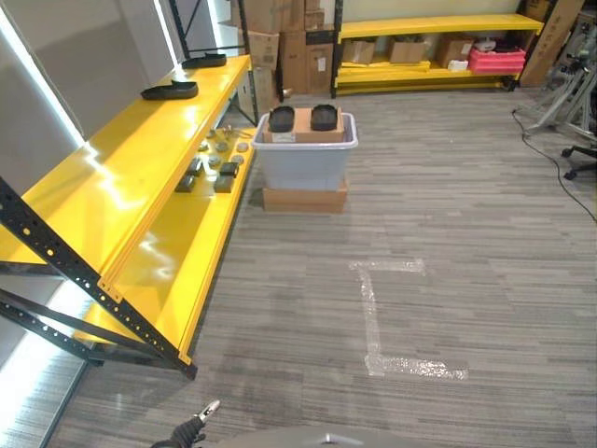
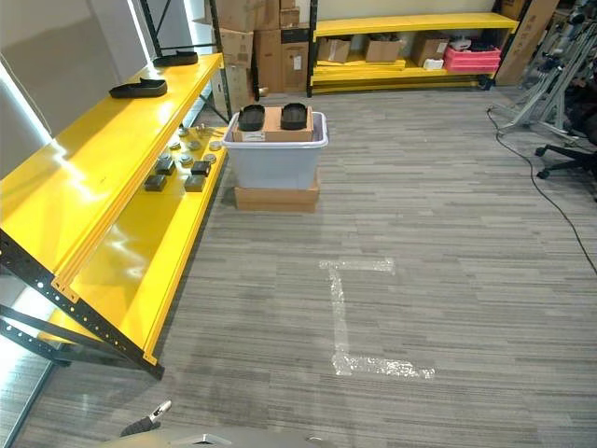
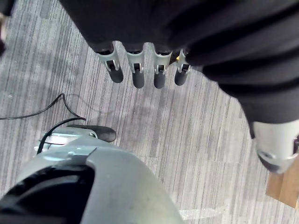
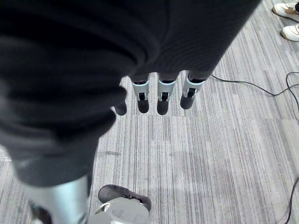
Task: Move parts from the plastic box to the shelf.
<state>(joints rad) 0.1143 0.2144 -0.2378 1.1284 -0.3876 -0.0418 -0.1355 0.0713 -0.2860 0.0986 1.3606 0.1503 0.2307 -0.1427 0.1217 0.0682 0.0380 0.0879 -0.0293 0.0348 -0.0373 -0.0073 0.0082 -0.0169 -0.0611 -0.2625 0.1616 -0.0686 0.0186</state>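
Note:
A grey plastic box (image 1: pixel 305 161) stands on a flat cardboard box (image 1: pixel 305 198) a few steps ahead, beside the yellow shelf (image 1: pixel 121 177) on the left. In the plastic box, two black parts (image 1: pixel 282 119) (image 1: pixel 324 117) lie on top of a brown carton. Two more black parts (image 1: pixel 171 91) (image 1: pixel 203 62) rest on the shelf's upper level. Several small parts (image 1: pixel 215 166) lie on the lower level. My left hand (image 3: pixel 138 74) hangs over the carpet with straight fingers, open and empty. My right hand (image 4: pixel 163 100) hangs likewise, open and empty.
White tape marks (image 1: pixel 373 317) lie on the carpet between me and the box. Another yellow shelf (image 1: pixel 429 51) with cartons and a pink crate lines the far wall. A chair base (image 1: pixel 580 159) and cables sit at right. A person's shoes (image 4: pixel 289 18) show behind.

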